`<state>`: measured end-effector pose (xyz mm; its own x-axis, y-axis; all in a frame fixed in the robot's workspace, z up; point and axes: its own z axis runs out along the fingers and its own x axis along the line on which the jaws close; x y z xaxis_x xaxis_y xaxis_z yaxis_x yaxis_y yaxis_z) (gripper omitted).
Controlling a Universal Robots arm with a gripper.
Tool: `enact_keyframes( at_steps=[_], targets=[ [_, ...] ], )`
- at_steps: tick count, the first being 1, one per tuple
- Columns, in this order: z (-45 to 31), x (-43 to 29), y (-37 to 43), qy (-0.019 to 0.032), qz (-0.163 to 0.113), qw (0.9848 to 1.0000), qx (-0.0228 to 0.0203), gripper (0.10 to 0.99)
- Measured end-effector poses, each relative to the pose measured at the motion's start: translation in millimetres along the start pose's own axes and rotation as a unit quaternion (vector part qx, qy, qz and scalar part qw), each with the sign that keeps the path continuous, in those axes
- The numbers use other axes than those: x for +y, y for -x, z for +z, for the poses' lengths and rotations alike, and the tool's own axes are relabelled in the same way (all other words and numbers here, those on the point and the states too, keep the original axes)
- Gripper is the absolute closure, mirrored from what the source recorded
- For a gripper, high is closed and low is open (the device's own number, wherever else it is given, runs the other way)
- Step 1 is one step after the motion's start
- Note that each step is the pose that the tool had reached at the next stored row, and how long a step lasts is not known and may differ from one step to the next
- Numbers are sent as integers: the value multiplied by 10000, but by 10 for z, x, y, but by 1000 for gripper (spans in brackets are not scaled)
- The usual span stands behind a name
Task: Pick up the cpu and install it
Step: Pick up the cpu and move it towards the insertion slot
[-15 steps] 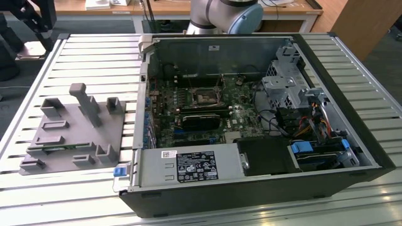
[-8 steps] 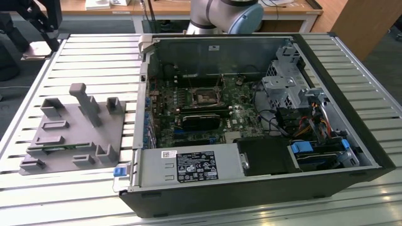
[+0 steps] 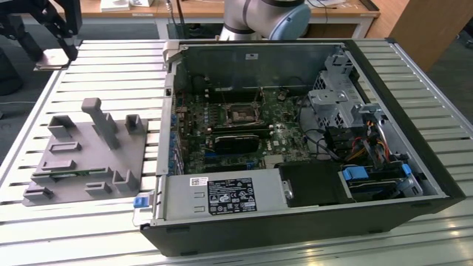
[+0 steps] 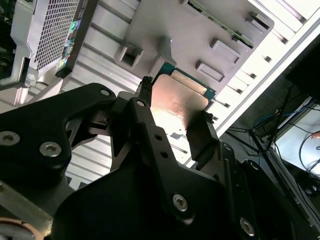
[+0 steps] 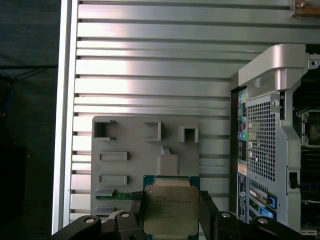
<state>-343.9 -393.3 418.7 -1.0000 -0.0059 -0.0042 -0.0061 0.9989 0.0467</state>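
Note:
The cpu (image 5: pixel 170 210), a flat square chip with a silver-grey metal top and a thin green rim, is clamped by its two opposite edges between my black gripper (image 5: pixel 171 220) fingers. The second wrist view shows the cpu (image 4: pixel 180 102) lifted off the table, with the gripper (image 4: pixel 175 117) shut on it and the grey fixture (image 4: pixel 190 30) beyond. In the exterior view the gripper (image 3: pixel 53 55) hangs at the far left corner of the table with the cpu (image 3: pixel 53 60) in it. The black-framed socket (image 3: pixel 242 114) lies on the motherboard inside the open computer case (image 3: pixel 428 183).
The grey fixture plate (image 3: pixel 81 160) with upright blocks lies on the slatted aluminium table (image 3: pixel 111 72), on the exterior view's left of the case. Inside the case are a power supply (image 3: pixel 221 195), cables and drive cages (image 3: pixel 336 108). The arm's base (image 3: pixel 258 19) stands behind the case.

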Motion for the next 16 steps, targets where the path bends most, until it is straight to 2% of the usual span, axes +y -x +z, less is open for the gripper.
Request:
enact_keyframes(
  at_steps=[11,16],
  targets=[
    [5,-1,172,0,9,10000,-1,557],
    [7,-2,225,0,9,10000,-2,557]
  ],
)
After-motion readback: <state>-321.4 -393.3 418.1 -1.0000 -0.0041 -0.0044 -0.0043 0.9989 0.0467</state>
